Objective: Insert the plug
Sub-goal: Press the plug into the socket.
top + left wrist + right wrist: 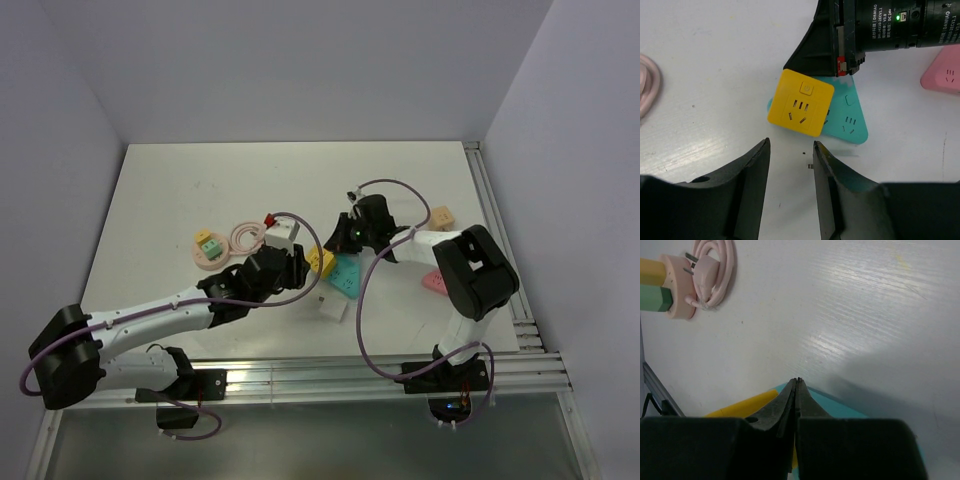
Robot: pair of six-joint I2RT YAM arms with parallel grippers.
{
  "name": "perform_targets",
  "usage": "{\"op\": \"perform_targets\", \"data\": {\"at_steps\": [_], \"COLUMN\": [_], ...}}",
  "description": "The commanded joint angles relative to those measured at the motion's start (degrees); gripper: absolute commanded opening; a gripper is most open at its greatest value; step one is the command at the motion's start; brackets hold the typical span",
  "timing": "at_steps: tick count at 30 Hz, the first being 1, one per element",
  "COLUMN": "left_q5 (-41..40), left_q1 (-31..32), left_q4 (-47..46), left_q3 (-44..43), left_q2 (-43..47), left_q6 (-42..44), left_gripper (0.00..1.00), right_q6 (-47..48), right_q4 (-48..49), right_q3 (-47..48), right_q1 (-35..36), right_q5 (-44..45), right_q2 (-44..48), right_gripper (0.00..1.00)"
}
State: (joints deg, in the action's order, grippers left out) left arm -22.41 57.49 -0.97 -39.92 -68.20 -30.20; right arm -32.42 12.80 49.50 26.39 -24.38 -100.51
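Look to the far left of the table (pixel 200 180) for the plug (pixel 212 248). It rests on a pink disc (pixel 205 262), just beside a small yellow block (pixel 203 237). A coiled pink cable (pixel 245 237) lies immediately to its right. The plug is well apart from both sets of fingers, and neither gripper touches it.

Next comes the left gripper (pixel 791 144). Its fingers (pixel 755 165) stand slightly apart with only bare table showing in the gap. A white block (pixel 333 306) lies near it.

Just ahead of those fingers sits the yellow cube (pixel 800 102), socket face up. It overlaps a teal triangular socket (pixel 850 120).

The right gripper (pixel 798 381) points down at the far edge of the cube and the teal socket. Its fingers (pixel 785 405) are pressed together with nothing between them.

A pink socket (pixel 435 282) lies farther right.
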Motion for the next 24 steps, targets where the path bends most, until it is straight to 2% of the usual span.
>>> {"op": "perform_targets", "data": {"at_steps": [1, 4, 7, 9, 11, 13, 14, 19, 24], "left_q5": [-0.88, -0.61, 0.62, 1.67, 1.93, 2.81, 2.9, 4.92, 6.68], "left_q1": [-0.36, -0.71, -1.5, -1.86, -2.3, -2.56, -2.65, -3.0, -3.18], "left_q4": [-0.08, -0.87, -2.01, -2.19, -2.63, -3.24, -3.42, -4.65, -6.67], "left_q3": [-2.44, -2.97, -3.41, -4.11, -4.64, -5.25, -5.6, -6.31, -5.96], "left_q2": [-0.34, -1.14, -2.02, -2.63, -3.42, -4.04, -4.22, -5.36, -5.54], "left_q6": [2.51, 3.12, 4.0, 4.53, 5.32, 6.11, 6.29, 8.48, 9.8], "left_gripper": [0.45, 0.45, 0.46, 0.48, 0.53, 0.62, 0.63, 0.65, 0.64], "right_q6": [-0.18, -0.18, -0.53, -0.53, -0.36, 0.17, -0.09, -1.5, -2.73], "right_q4": [1.09, 1.7, 3.11, 2.41, -1.18, -4.43, -6.88, -11.56, -10.52], "right_q3": [-1.59, -3.17, -5.37, -6.51, -6.43, -5.64, -5.46, -4.15, -5.11], "right_q1": [-1.87, -3.19, -4.24, -4.68, -5.21, -5.21, -5.3, -5.12, -4.86], "right_q5": [2.84, 3.72, 4.25, 6.53, 9.07, 13.9, 15.4, 20.77, 19.29], "right_q2": [4.52, 7.51, 10.59, 12.78, 13.93, 15.43, 15.78, 15.26, 11.48], "right_gripper": [0.04, 0.07, 0.21, 0.36, 0.4, 0.53, 0.61, 0.65, 0.7]}}
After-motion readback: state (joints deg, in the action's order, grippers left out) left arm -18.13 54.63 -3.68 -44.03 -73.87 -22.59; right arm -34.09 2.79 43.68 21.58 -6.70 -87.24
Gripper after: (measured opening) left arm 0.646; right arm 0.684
